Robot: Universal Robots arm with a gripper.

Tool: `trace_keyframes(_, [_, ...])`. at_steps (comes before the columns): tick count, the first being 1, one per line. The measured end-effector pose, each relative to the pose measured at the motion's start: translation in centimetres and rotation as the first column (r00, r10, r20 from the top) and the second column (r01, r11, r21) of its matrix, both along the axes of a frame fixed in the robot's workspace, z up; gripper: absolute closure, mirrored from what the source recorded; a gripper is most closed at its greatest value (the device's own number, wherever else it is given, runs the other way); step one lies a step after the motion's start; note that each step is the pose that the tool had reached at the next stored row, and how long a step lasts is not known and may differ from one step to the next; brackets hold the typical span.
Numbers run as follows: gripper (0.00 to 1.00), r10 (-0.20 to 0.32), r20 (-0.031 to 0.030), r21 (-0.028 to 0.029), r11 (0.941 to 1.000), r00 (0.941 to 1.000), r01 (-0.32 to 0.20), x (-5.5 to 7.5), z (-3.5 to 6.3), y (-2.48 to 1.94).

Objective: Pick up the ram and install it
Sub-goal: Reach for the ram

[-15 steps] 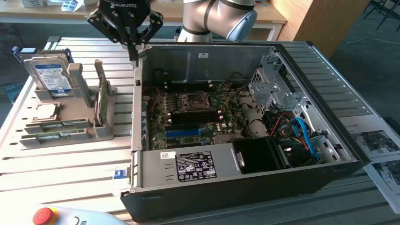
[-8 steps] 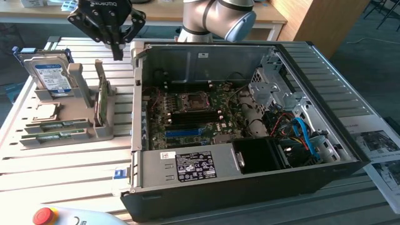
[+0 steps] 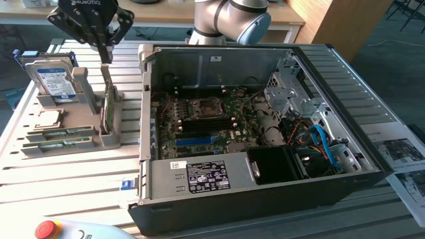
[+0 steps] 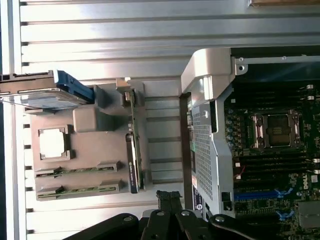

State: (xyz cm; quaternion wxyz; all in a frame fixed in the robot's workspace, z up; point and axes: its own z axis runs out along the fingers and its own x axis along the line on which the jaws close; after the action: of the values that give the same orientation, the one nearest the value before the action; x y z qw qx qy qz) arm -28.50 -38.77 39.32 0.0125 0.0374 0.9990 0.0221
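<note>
A green expansion card [image 3: 106, 108] stands on its long edge in a slot of the grey holder [image 3: 79, 142], at the exterior view's left of the open computer case. My gripper [image 3: 105, 56] hangs off to the side of that card, a short way clear of its top edge, with its fingers shut and nothing between them. In the wrist view the same expansion card [image 4: 132, 150] runs along the grey holder [image 4: 90, 145], and my gripper [image 4: 169, 196] shows as dark shut fingertips. Two green ram sticks [image 3: 61, 134] stand on their long edges in the holder's front pockets.
A blue-labelled hard drive [image 3: 54, 82] stands upright at the holder's back and a processor chip [image 3: 50, 119] lies beside it. The open case [image 3: 265, 199] holds the motherboard [image 3: 206, 119] with a blue slot [image 3: 199, 142]. A red stop button [image 3: 47, 228] sits at the front edge.
</note>
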Motion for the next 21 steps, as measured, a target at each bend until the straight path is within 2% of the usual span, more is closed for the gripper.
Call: trace_keyframes(21, [0.89,0.000,0.0000,0.0000,1.0000,1.0000,0.000,-8.4,0.00,0.77])
